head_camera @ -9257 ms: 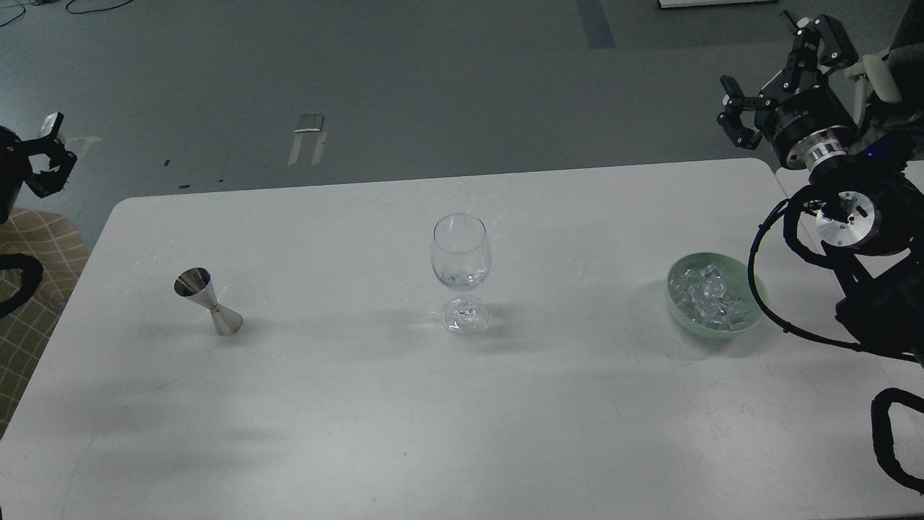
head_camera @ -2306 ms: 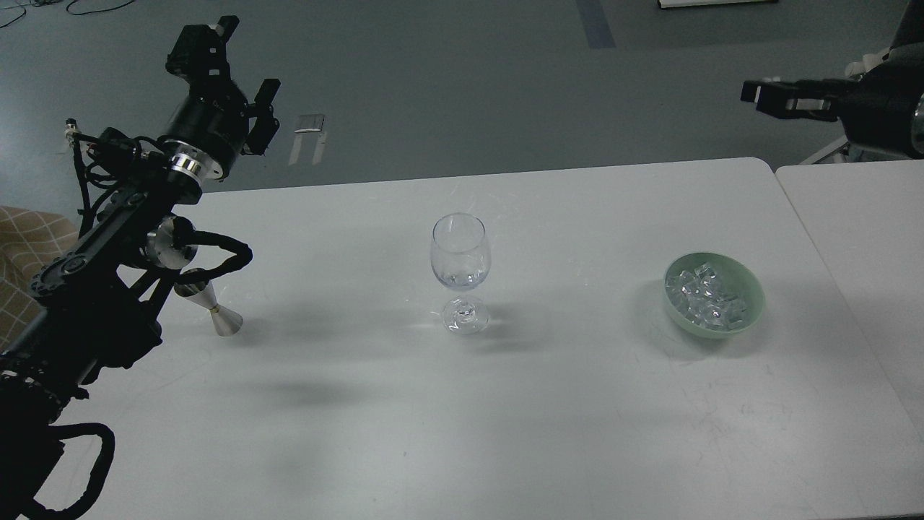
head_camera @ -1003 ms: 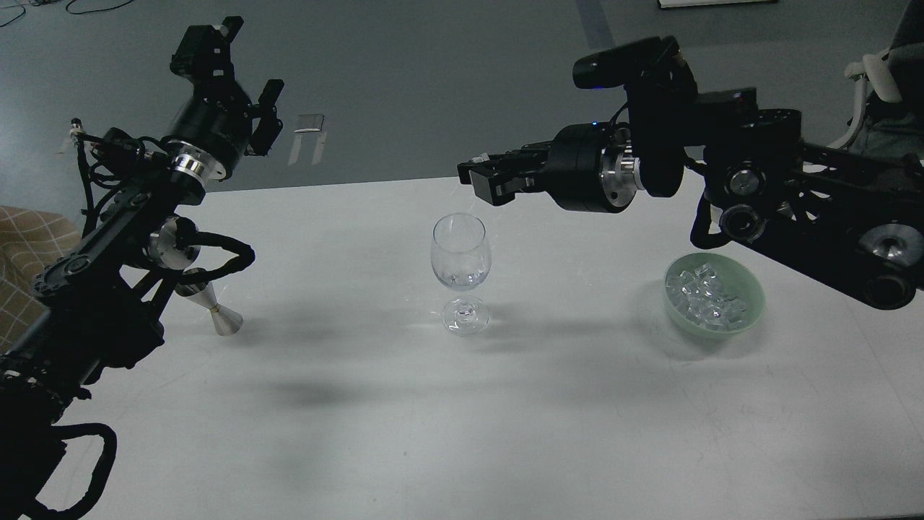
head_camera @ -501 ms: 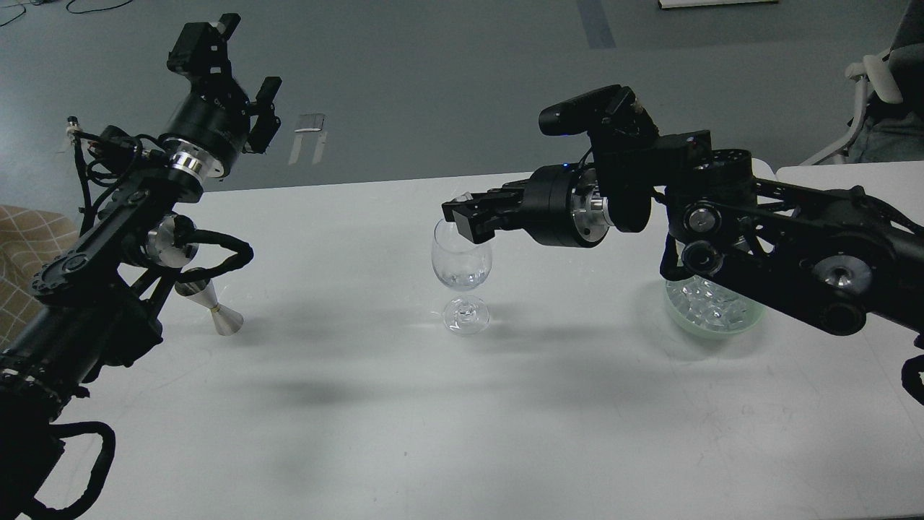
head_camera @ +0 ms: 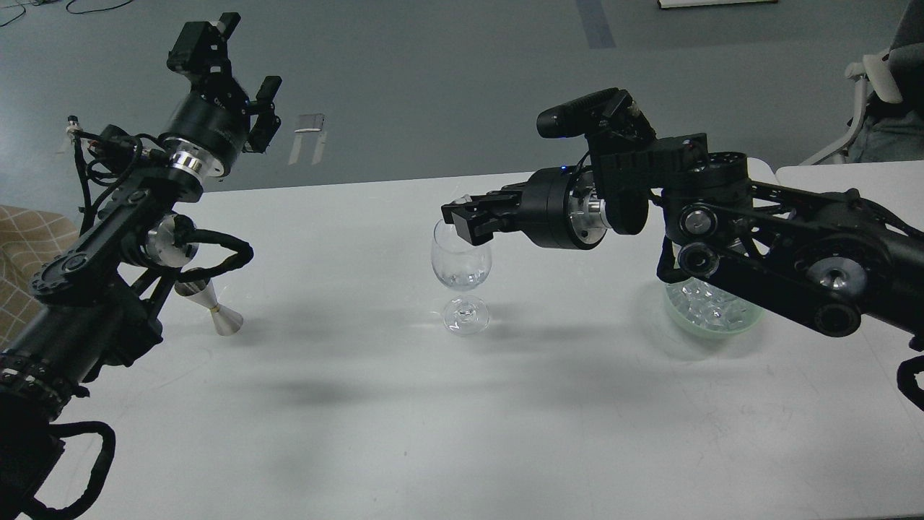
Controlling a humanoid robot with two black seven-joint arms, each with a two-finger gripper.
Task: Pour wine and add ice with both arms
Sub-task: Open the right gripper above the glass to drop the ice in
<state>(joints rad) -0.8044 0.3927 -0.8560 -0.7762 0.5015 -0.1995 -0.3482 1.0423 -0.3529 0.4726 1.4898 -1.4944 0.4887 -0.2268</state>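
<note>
A clear wine glass (head_camera: 462, 271) stands upright at the table's middle, with glassy glints low in its cup. My right gripper (head_camera: 462, 220) reaches in from the right and hovers right at the glass rim. Its dark fingers lie close together, and I cannot tell if they hold anything. The ice (head_camera: 711, 310) lies in a pale green bowl (head_camera: 722, 328) at the right, partly hidden behind my right arm. My left gripper (head_camera: 234, 68) is raised high beyond the table's back left edge, open and empty.
A steel jigger (head_camera: 220, 318) stands at the left, its top hidden behind my left arm's cable. A second white table (head_camera: 830, 177) abuts on the right. A chair (head_camera: 884, 87) stands at the far right. Grey floor lies beyond the white table (head_camera: 433, 433).
Over the last second my right gripper came down and left from above the glass to its rim, then nearly stopped. My right arm now covers part of the bowl. The left arm barely moved.
</note>
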